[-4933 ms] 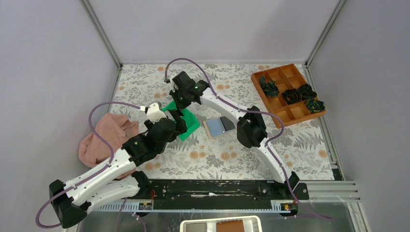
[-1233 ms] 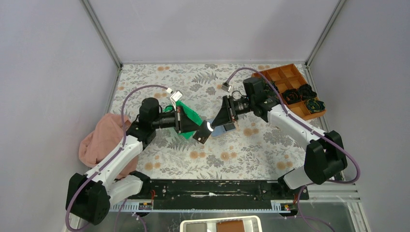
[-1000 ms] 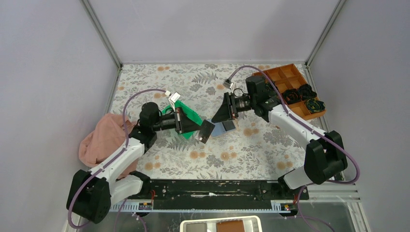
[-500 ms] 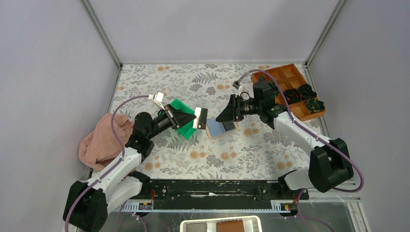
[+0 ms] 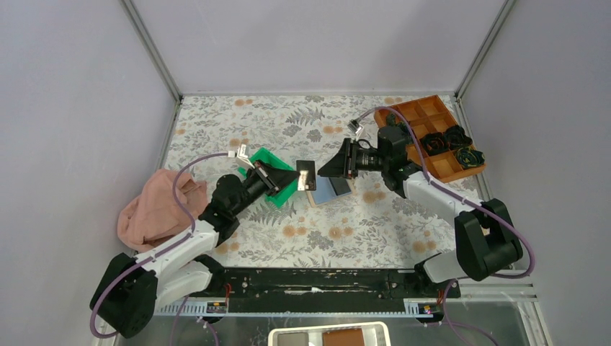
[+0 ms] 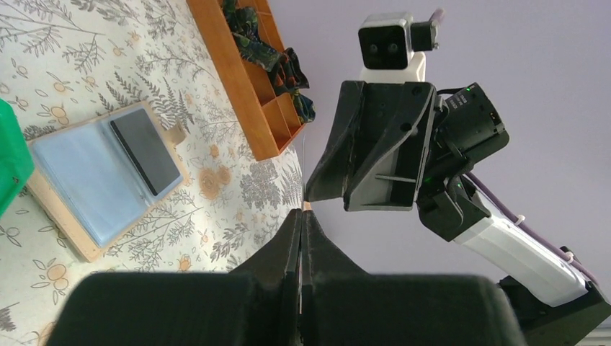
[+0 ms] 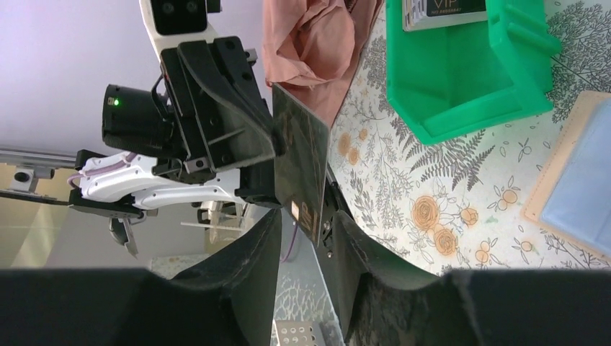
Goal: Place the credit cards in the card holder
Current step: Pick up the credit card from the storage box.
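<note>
A dark credit card (image 5: 305, 175) stands on edge above the table, with my left gripper (image 5: 293, 176) shut on it. In the right wrist view this card (image 7: 299, 169) reaches down between my right gripper's (image 7: 306, 216) fingers, which stand open with a gap on each side. In the left wrist view the card (image 6: 303, 173) shows only as a thin edge. The card holder (image 5: 322, 192) lies open on the table, blue-grey face up, with another dark card (image 5: 340, 185) on it. A further card (image 7: 443, 11) lies in the green tray (image 7: 461, 79).
The green tray (image 5: 268, 160) sits under my left wrist. A pink cloth (image 5: 155, 209) is bunched at the left edge. An orange-brown compartment box (image 5: 425, 144) with dark rosette lumps stands at the back right. Grey walls close in the floral mat on three sides.
My left gripper has taken the card from my right gripper. My right gripper has moved up and across and is now closing on the card's free end.
</note>
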